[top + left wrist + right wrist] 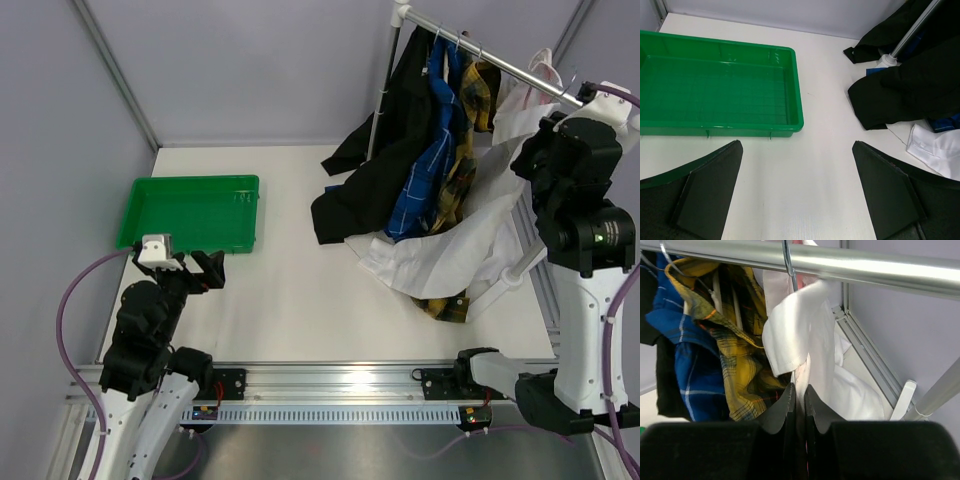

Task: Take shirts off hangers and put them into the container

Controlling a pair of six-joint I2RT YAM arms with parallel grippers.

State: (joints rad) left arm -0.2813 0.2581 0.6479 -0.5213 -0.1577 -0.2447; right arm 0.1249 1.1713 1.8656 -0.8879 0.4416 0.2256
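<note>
Four shirts hang from hangers on the rail: black, blue plaid, yellow-and-black plaid and white, their tails trailing on the table. My right gripper is raised just under the rail and shut on a fold of the white shirt below its collar. That shirt's wire hanger hook sits over the rail. The green container lies at the left. My left gripper hovers open just in front of the container, holding nothing.
The rail's upright post stands behind the black shirt, its white foot on the table. Grey walls close the back and sides. A metal frame runs along the right edge beneath the white shirt.
</note>
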